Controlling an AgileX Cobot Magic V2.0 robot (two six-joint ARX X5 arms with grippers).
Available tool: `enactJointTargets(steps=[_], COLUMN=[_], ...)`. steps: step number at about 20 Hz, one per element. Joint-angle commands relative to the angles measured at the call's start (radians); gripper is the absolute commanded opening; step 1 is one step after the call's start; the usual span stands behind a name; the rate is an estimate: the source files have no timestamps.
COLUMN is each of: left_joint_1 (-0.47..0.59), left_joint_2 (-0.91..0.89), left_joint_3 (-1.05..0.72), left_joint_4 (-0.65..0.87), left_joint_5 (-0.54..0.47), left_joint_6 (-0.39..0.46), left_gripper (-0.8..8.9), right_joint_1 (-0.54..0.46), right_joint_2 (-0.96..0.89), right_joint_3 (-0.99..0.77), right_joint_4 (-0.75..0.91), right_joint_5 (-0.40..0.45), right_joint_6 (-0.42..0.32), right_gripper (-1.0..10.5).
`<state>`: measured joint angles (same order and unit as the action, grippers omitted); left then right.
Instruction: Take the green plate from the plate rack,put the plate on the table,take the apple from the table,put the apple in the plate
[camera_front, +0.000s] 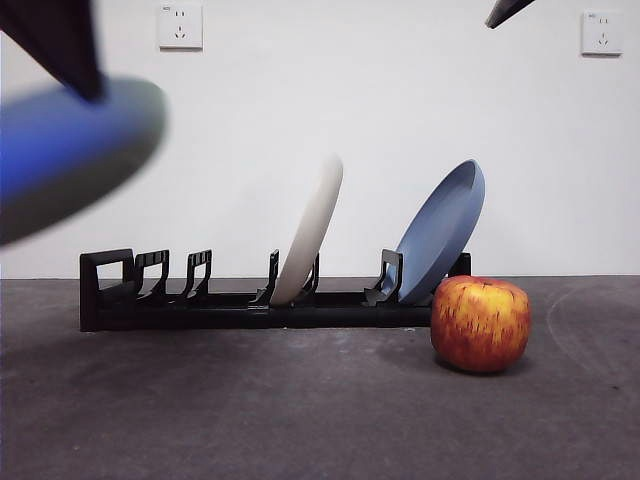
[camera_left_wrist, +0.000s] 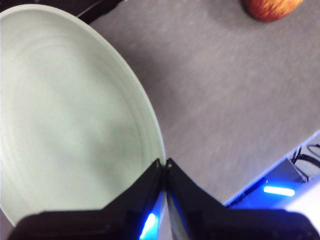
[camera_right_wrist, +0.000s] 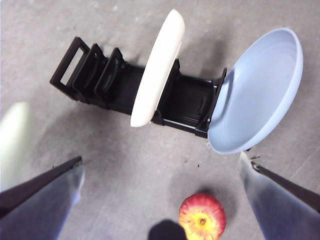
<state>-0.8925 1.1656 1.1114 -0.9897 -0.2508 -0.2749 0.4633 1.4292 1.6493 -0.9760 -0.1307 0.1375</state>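
Gripping the green plate (camera_left_wrist: 65, 115) by its rim, the left gripper (camera_left_wrist: 164, 164) has its two black jaws pressed nearly together over the plate's edge. In the left wrist view the plate is a pale sage green, matte and unpatterned, with faint concentric rings across its shallow bowl. It hangs in the air above the table (camera_left_wrist: 225, 100), clear of the plate rack (camera_front: 250, 305). The front view shows it as a blurred disc high at the left, tinted bluish and dark on its underside, tilted down toward the left.

The rack lies across the table, its squared loop handle at the left end in the front view. A cream-white plate (camera_front: 312, 228) leans in a middle slot and a blue plate (camera_front: 442, 232) leans in the slot at the far end from the handle. The apple (camera_front: 480, 323), red with yellow-orange streaks, sits on the table just in front of the blue plate's end of the rack.

The right gripper (camera_right_wrist: 160, 200) hovers high over the apple and rack, jaws spread wide, holding nothing.
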Motion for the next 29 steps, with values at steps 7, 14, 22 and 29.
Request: enactJointTargets(steps=[7, 14, 22, 29], left_joint_1=[-0.01, -0.031, -0.041, -0.039], left_joint_2=[0.314, 0.488, 0.549, 0.549], left_joint_3=[-0.003, -0.003, -0.003, -0.003], left_joint_4=[0.272, 0.309, 0.316, 0.309], left_joint_5=[-0.003, 0.076, 0.075, 0.075], left_joint_6=[0.0, 0.01, 0.008, -0.013], left_gripper=[-0.09, -0.09, 0.0, 3.2], right_joint_1=[0.0, 0.0, 0.0, 0.0], right_joint_2=[0.002, 0.002, 0.002, 0.002], right_joint_3=[0.003, 0.003, 0.003, 0.003], right_joint_4=[-0.05, -0.05, -0.065, -0.073], right_joint_5=[0.001, 0.001, 0.0, 0.0], right_joint_6=[-0.008, -0.008, -0.011, -0.011], right_gripper=[6.0, 6.0, 6.0, 6.0])
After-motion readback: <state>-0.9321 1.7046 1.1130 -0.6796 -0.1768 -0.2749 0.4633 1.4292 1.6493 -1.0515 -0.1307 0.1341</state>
